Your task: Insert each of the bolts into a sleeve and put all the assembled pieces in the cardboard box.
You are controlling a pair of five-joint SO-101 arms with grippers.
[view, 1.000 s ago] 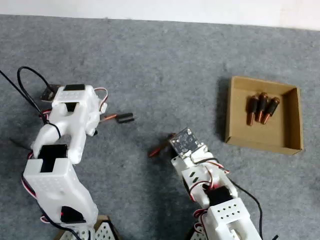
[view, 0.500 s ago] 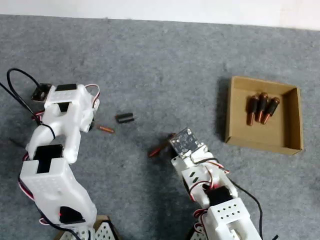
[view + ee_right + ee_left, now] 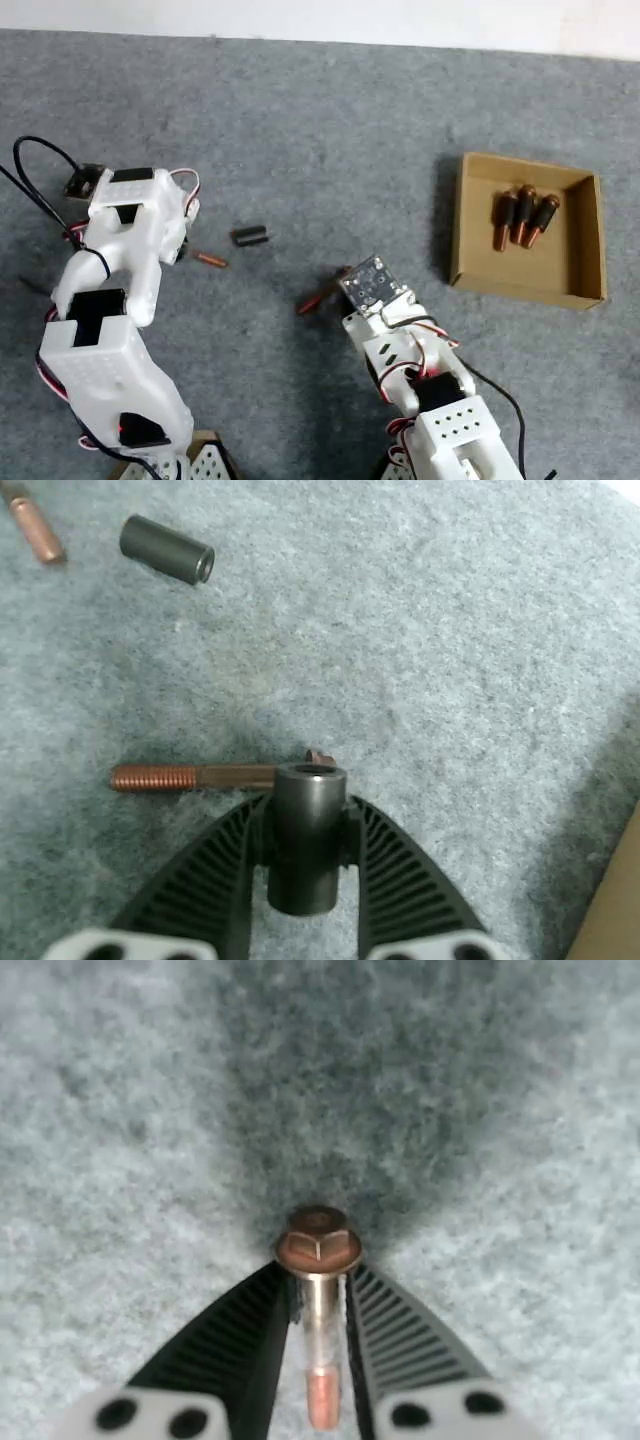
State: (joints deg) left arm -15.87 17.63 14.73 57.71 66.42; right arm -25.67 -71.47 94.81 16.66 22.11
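Already boxed: three assembled pieces [image 3: 523, 217], laid side by side toward the far wall of the cardboard box [image 3: 560, 272].
Left to do: by the look of it, two more pairings and two more trips to the box; one pairing begun.
Left gripper [image 3: 318, 1278]: closed narrowly on the held bolt [image 3: 320, 1325], clamped it by the shank, hex head out past the fingertips, just over the table [image 3: 330, 130].
Right gripper [image 3: 305, 815]: closed on the held sleeve [image 3: 303, 852], kept its open bore pointing away from the wrist, low over the table.
Loose bolt [image 3: 195, 776]: lay flat on the table just beyond the held sleeve, crosswise to it.
Loose sleeve [image 3: 250, 236]: lay on its side between the two arms, near the tip of the held bolt but apart from it.
Progress judged: past halfway, with each gripper carrying one half of the same pair.
Hard to make out: both sets of jaws covered by the arms in the high view; head of the loose bolt mostly behind the held sleeve; seating of the boxed bolts too small to tell.
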